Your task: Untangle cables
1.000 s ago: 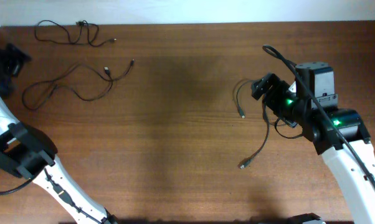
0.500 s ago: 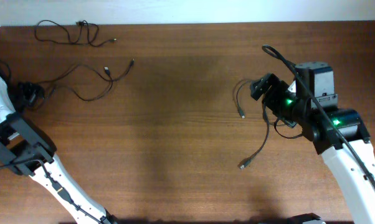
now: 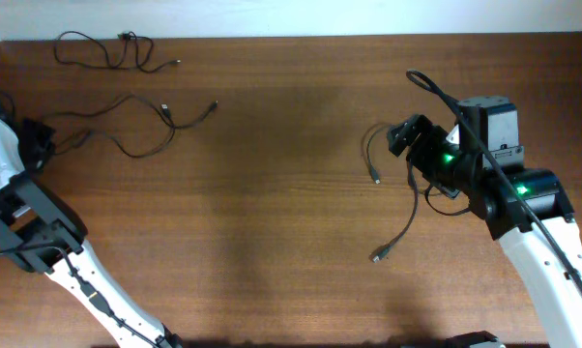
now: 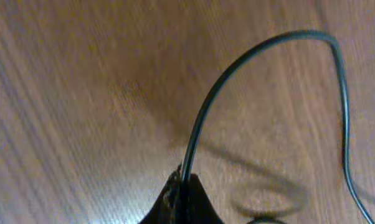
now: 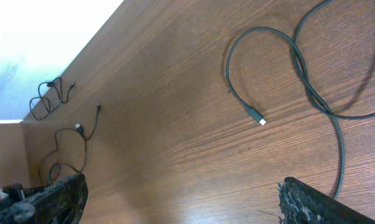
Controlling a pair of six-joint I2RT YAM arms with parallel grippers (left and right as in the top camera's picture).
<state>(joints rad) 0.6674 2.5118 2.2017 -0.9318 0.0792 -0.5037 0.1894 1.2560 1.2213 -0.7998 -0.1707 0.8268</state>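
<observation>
Left hand (image 4: 184, 194) clamps one thin black cable (image 4: 250, 53).

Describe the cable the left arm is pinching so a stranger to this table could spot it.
On the left half of the wooden table lie two thin black cables. It is the nearer cable, stretching from the left gripper toward the middle. Unlike the bunched cable at the far edge, it is pinched in the fingers.
</observation>
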